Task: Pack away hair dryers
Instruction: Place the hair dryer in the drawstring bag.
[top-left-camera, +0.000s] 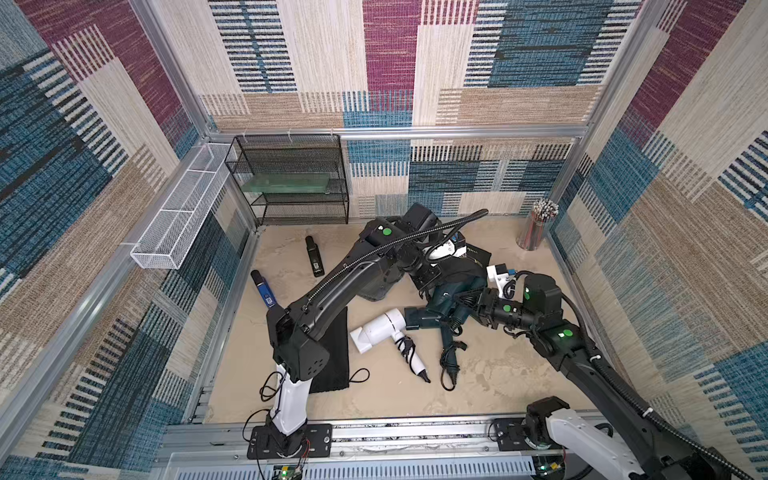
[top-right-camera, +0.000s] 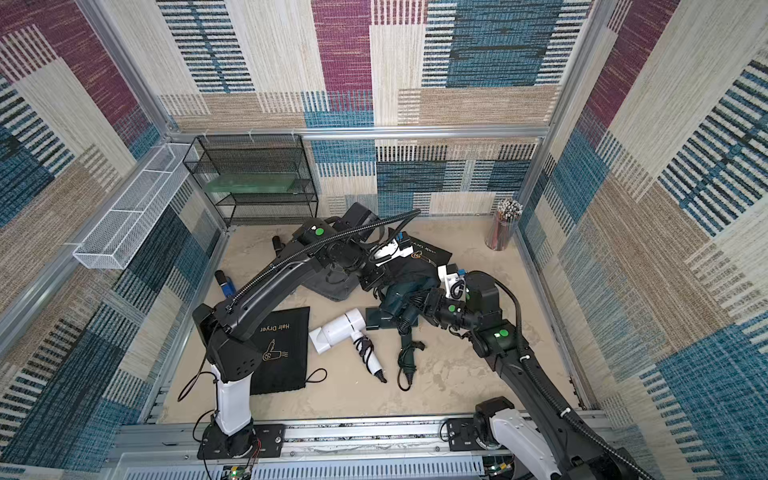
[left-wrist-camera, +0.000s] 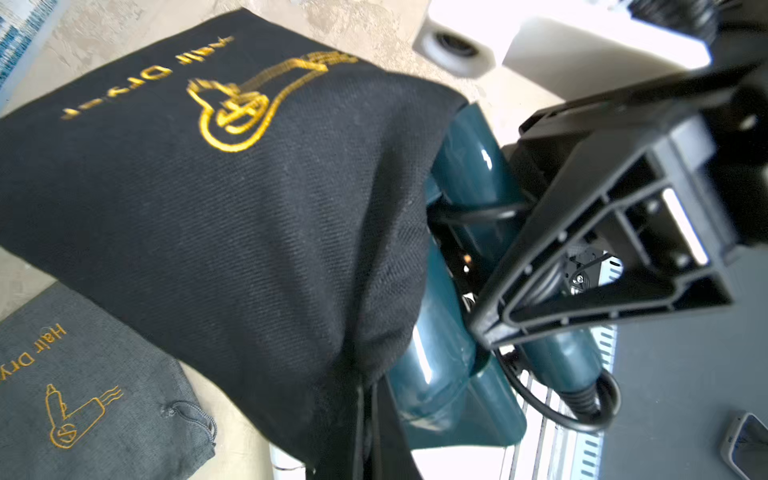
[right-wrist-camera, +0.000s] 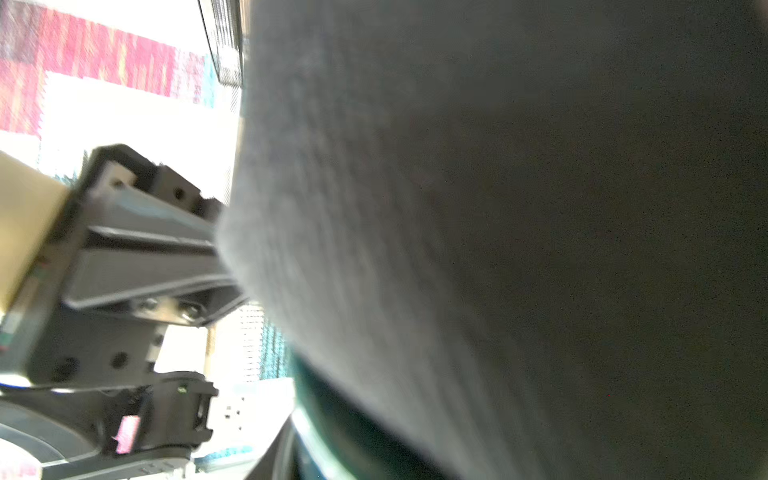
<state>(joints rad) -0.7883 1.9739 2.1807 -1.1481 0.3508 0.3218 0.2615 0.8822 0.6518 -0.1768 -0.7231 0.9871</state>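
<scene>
a: near the front the white hair dryer (top-left-camera: 380, 330) lies free. where is the teal hair dryer (left-wrist-camera: 465, 174)?
b: halfway in the mouth of the black pouch (left-wrist-camera: 249, 208). right gripper (top-left-camera: 468, 298) seems to pinch its handle (left-wrist-camera: 557, 361); left gripper (right-wrist-camera: 208, 257) is pressed together on the pouch edge.
a: how will it handle?
b: i judge glossy, hard, slippery, barrel-heavy. hold the handle, not the cord (left-wrist-camera: 584, 401).

Middle jammed, near edge free.
Open tabletop (top-left-camera: 507, 386) at 5 o'clock; white hair dryer (top-left-camera: 380, 330), teal hair dryer (top-left-camera: 444, 297) block centre.
</scene>
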